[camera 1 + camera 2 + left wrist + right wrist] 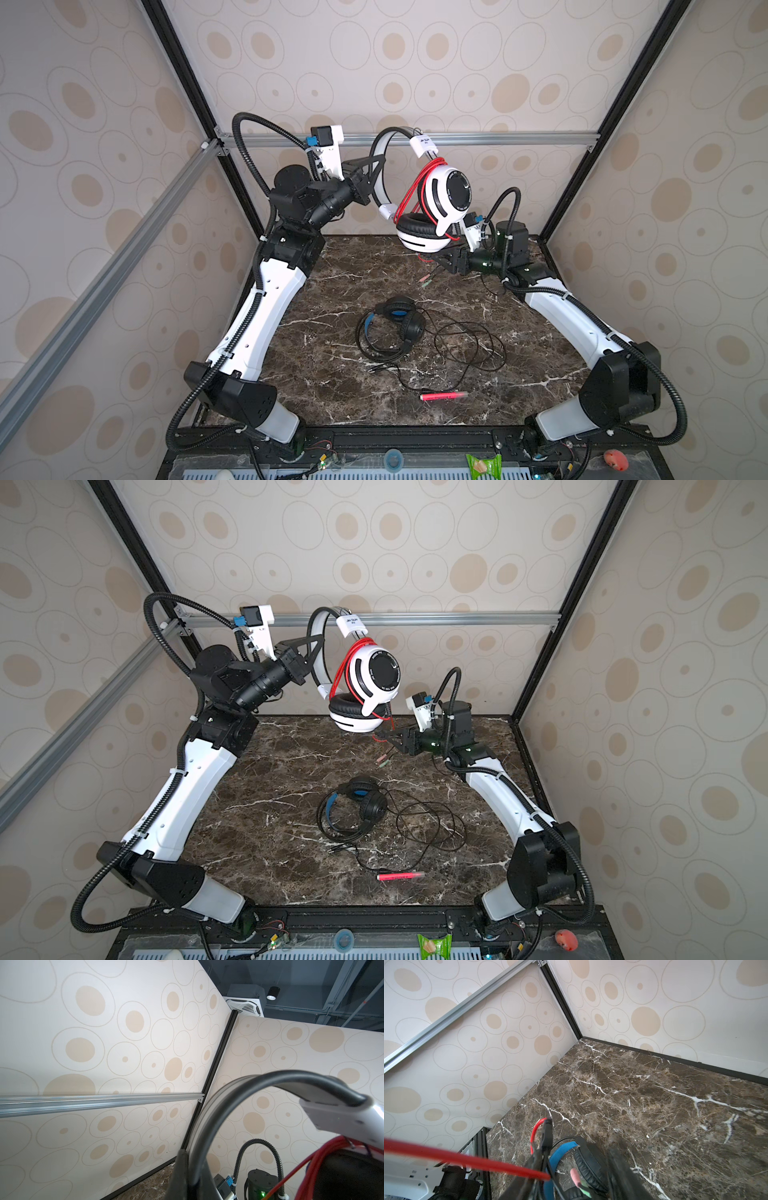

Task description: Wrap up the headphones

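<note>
Left fingers (376,162) (316,642): clenched on the grey band of the white headphones (440,199) (370,679), holding the set in the air near the back wall.
White headphones: aloft over the far edge of the table (332,374) (257,854). The band is up, one cup faces outward, and the padded cup is turned beneath it. In the left wrist view the band (228,1095) arches close in front of the camera.
Red cord (409,195) (345,667) (311,1157) (467,1159): several loops hang around the arm of the upper cup, and a tail runs down to the right fingers.
Right fingers (440,258) (388,737): parted, just under the lower cup. In the right wrist view the table shows between them. The cord's black end piece lies along one finger and is not pinched by both.
Plugs (426,280) (384,759) (575,1176): pink and green, on thin black leads just beside the right fingers. I cannot tell whether they hang or rest on the table.
Black headphones (399,324) (361,804) (583,1159): flat on the middle of the table, with a blue-lined band, well apart from both arms.
Black cord (469,345) (432,825): loose loops on the table beside the black set.
Pen (442,396) (399,876): pink-red, lying near the front edge, close to a bend of the black cord.
</note>
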Motion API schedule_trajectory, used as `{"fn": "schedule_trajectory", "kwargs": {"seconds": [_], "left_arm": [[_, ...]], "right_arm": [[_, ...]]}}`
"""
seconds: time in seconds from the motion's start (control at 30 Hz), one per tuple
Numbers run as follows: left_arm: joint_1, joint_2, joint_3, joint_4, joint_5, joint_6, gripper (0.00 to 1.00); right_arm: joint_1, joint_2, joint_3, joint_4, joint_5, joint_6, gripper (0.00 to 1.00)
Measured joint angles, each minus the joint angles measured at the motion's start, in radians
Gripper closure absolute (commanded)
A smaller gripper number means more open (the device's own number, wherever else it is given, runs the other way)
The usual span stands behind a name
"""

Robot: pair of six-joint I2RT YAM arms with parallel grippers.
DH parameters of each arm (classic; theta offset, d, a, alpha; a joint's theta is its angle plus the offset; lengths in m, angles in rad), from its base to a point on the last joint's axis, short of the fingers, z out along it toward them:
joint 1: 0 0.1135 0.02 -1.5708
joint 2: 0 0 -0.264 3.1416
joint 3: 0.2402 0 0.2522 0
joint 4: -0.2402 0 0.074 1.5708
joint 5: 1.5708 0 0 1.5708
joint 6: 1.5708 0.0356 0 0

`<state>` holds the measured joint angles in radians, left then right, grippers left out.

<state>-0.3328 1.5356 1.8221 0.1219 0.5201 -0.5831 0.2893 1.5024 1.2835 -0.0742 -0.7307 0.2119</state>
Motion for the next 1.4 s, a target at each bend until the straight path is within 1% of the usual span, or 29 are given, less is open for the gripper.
{"fn": "schedule_trajectory", "kwargs": {"seconds": [0.23,0.3,0.37,0.43,0.47,0.57,0.67,0.77,0.9,0.93,1.07,1.17,1.23,1.4], "left_arm": [[0.031,0.000,-0.037,0.045,0.003,-0.047,1.00],[0.034,0.000,-0.047,0.051,0.003,-0.054,1.00],[0.035,0.000,-0.053,0.056,0.003,-0.058,1.00],[0.037,0.000,-0.057,0.061,0.003,-0.062,1.00],[0.038,0.000,-0.057,0.064,0.003,-0.066,1.00],[0.039,0.000,-0.057,0.079,0.002,-0.077,1.00],[0.040,0.000,-0.057,0.092,0.001,-0.087,1.00],[0.040,0.000,-0.057,0.101,-0.003,-0.096,1.00],[0.040,0.000,-0.057,0.112,-0.006,-0.109,1.00],[0.040,0.000,-0.057,0.114,-0.006,-0.111,1.00],[0.041,0.004,-0.057,0.128,-0.008,-0.121,1.00],[0.043,0.010,-0.057,0.137,-0.009,-0.131,1.00],[0.045,0.015,-0.057,0.139,-0.009,-0.132,1.00],[0.050,0.023,-0.057,0.141,-0.017,-0.146,1.00]], "right_arm": [[0.000,0.000,-0.021,-0.002,-0.048,-0.008,0.49],[0.000,0.000,-0.030,-0.003,-0.055,-0.009,0.53],[0.000,0.000,-0.035,-0.004,-0.061,-0.009,0.61],[0.000,0.000,-0.038,-0.006,-0.068,-0.012,0.64],[0.000,0.000,-0.039,-0.008,-0.073,-0.012,0.63],[0.000,-0.001,-0.045,-0.008,-0.089,-0.012,0.57],[0.000,-0.001,-0.055,-0.008,-0.102,-0.010,0.57],[0.000,-0.001,-0.062,-0.008,-0.108,-0.015,0.67],[0.000,-0.001,-0.077,-0.008,-0.105,-0.020,0.85],[0.000,-0.001,-0.080,-0.008,-0.104,-0.021,0.88],[0.000,-0.001,-0.103,0.009,-0.097,-0.016,0.93],[0.000,-0.001,-0.123,0.016,-0.083,-0.015,0.92],[0.000,-0.001,-0.131,0.017,-0.073,-0.014,0.89],[0.000,-0.001,-0.139,0.015,-0.046,-0.015,0.90]]}}
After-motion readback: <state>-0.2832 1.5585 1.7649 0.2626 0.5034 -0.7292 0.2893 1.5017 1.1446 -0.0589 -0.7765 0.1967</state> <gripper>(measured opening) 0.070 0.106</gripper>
